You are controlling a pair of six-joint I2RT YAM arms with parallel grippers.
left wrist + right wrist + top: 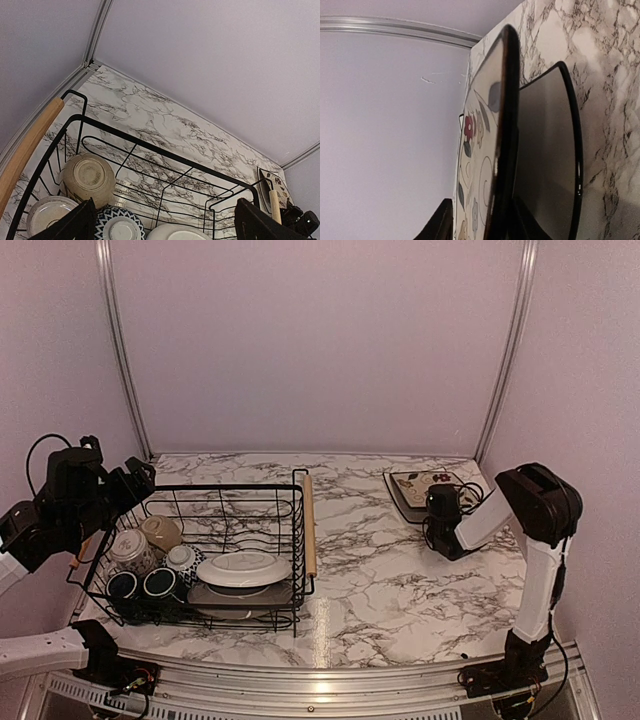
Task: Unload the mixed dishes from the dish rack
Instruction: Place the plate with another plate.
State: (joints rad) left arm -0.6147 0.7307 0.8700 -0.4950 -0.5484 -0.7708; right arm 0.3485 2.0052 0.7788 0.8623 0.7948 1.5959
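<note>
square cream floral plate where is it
Top view, marble table's far right: square cream floral plate over a dark square plate, rim in the right pincer.

A robot test cell in a lab is indicated, not a home kitchen. Plain lilac walls [320, 340] are framed by aluminium rails [505, 350]; a marble-patterned table [380, 570] is enclosed on three sides. The left arm [60, 510] and right arm [545, 540] are bolted at its near edge, cables [31, 452] left exposed. Only the dish rack [230, 487] is domestic
</note>
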